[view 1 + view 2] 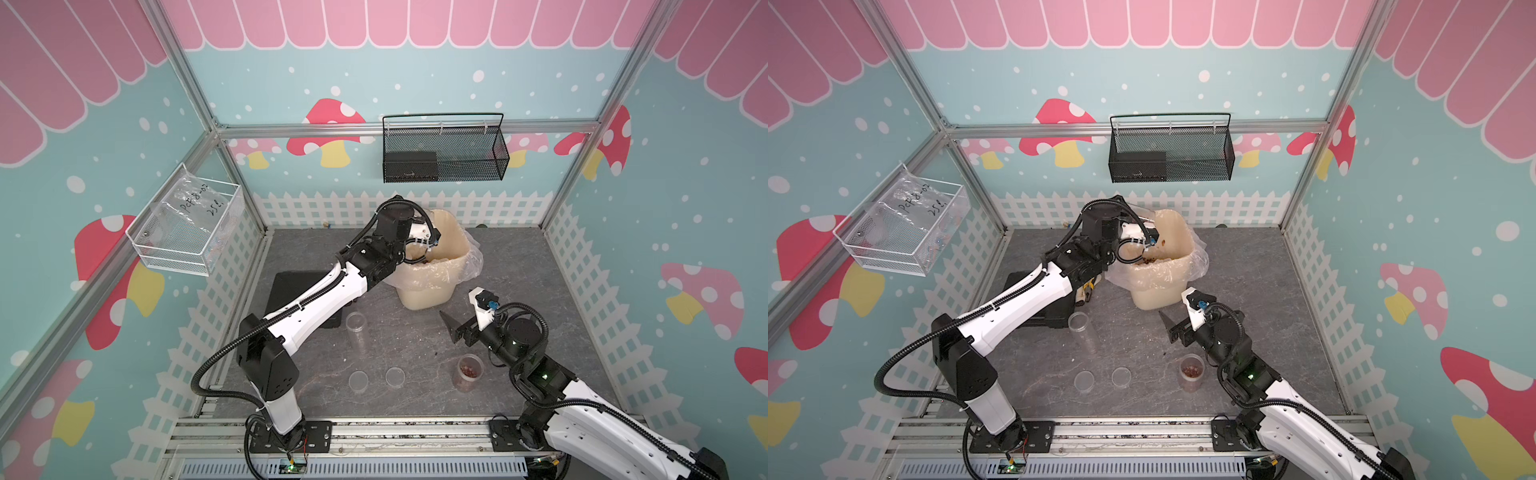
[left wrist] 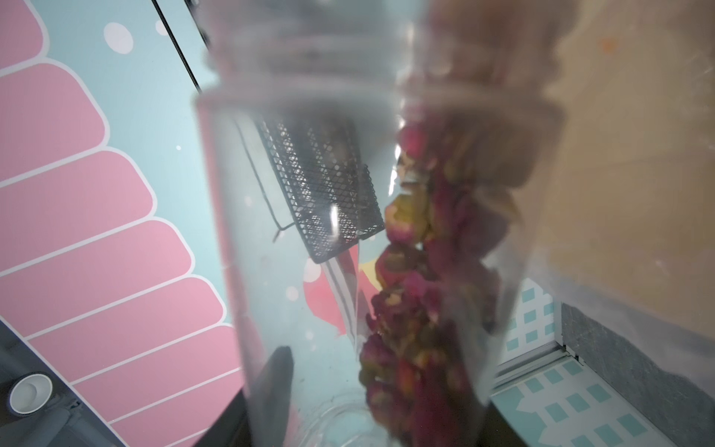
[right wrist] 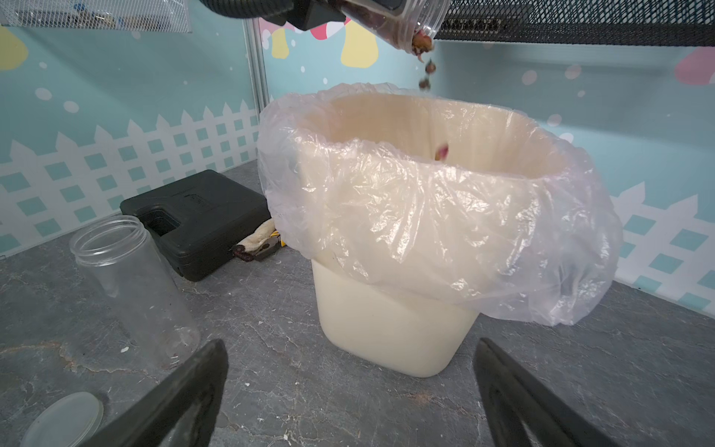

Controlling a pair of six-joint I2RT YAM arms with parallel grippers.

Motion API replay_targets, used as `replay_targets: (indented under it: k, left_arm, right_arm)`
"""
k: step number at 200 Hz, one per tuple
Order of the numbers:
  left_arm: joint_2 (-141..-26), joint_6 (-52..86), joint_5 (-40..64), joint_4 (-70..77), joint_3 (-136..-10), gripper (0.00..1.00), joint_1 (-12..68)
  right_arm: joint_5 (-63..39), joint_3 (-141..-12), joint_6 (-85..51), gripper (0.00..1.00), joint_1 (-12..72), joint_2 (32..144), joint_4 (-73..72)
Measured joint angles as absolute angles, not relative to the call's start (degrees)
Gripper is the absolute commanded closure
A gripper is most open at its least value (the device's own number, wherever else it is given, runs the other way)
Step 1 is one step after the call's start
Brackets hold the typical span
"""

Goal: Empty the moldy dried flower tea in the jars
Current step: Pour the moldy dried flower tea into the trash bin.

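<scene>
A tilted jar is clamped in the left jaws above the lined bin, and dried flower tea is seen spilling from its mouth. The right jaws are spread apart, empty, above the surface

In both top views the left gripper is mostly hidden behind its own wrist, over the cream bin. In the left wrist view the tipped jar is very close and blurry. Its mouth is cut off by the picture's edge, and only one dark finger shows through its wall. The dried flower tea inside is a fuzzy red clump.

In the right wrist view the same jar is cut off by the edge. So are a round lid and the right gripper, whose two fingers run off the picture. The black case lies partly under the left arm. The cloth-and-yellow thing beside it is too small to tell.
</scene>
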State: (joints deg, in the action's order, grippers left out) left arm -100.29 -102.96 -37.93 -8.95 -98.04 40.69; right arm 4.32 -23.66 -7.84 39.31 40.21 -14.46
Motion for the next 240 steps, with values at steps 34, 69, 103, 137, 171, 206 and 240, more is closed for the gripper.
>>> replay_targets:
  k: [34,69,103,137,171,206,240]
  left_arm:
    - [-100.4,-108.0,-38.0,-4.6,-95.5,0.90,40.4]
    - [-100.5,-110.3,-37.9,-2.3,-95.4,0.92,40.2]
    - [-100.5,-111.7,-37.5,-1.7,-93.9,0.93,40.2]
    - [-100.5,-112.6,-36.4,-1.7,-92.3,0.95,40.2]
    - [-100.5,-112.7,-35.7,-1.8,-92.0,0.95,39.8]
    - [-100.0,-112.5,-34.5,-2.1,-91.0,0.95,39.0]
    - [-99.4,-112.0,-33.6,-2.9,-90.6,0.96,38.3]
  right_arm:
    - [3.9,-23.7,-7.9,0.00,39.3,40.2,-14.5]
    - [3.4,-23.7,-8.2,0.00,39.3,40.2,-14.5]
    - [3.2,-23.7,-8.3,0.00,39.3,40.4,-14.5]
    - [2.8,-23.7,-8.3,0.00,39.2,40.9,-14.5]
    - [2.4,-23.7,-8.5,0.00,39.1,41.3,-14.5]
    - [1.9,-23.7,-8.7,0.00,39.0,41.6,-14.5]
    - [1.8,-23.7,-8.7,0.00,39.0,42.0,-14.5]
